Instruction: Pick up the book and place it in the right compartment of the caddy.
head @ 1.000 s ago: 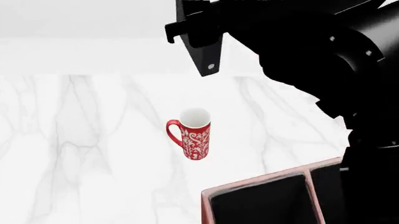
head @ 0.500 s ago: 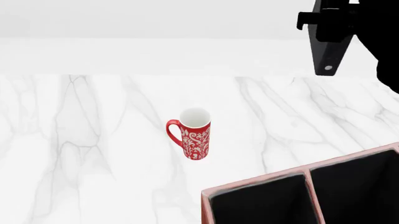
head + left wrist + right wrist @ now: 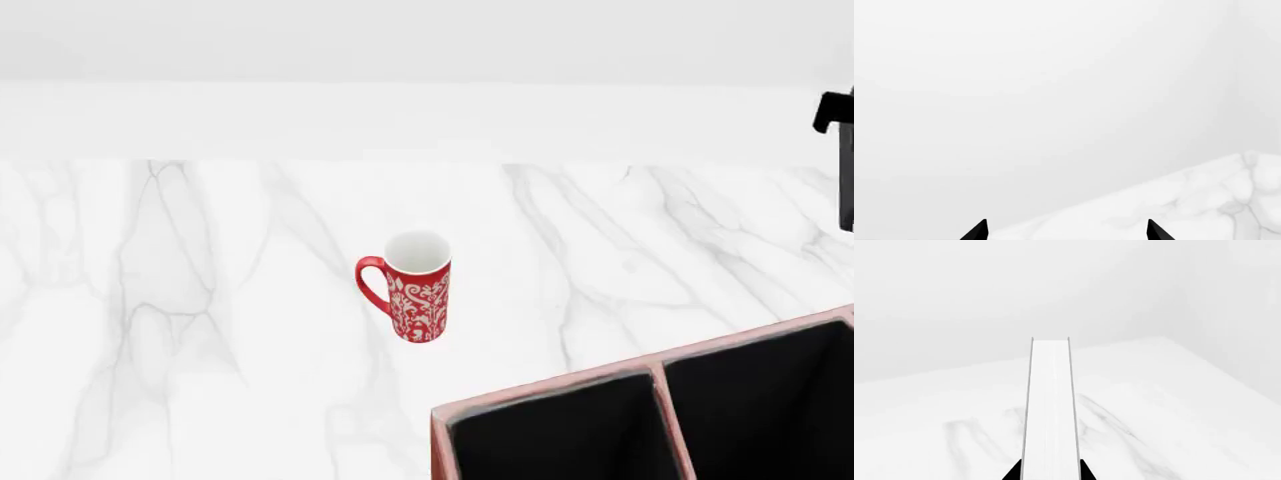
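— Gripping anything, that right gripper (image 3: 1050, 476)?

— Yes. In the right wrist view its two black fingertips (image 3: 1014, 472) are pressing against either cover of the book (image 3: 1049, 410), which is pointing away from the camera with its white page edges facing it, held up over the marble tabletop (image 3: 1174, 405).

— And where is the book sitting relative to the caddy?

— From the head camera, only a black sliver is showing at the frame's right edge, above and beyond the caddy (image 3: 658, 379); I cannot tell whether that sliver is book or arm. The caddy is lying at the near right of the red-and-white patterned mug (image 3: 411, 286), with two black-lined compartments showing, split by a pale pink divider.

— The mug?

— Standing upright, well apart from the caddy, handle pointing away from it.

— Left gripper (image 3: 1066, 231)?

— Its two tips are standing wide apart with nothing between them, looking past the table's edge toward a plain white wall (image 3: 1041, 90).
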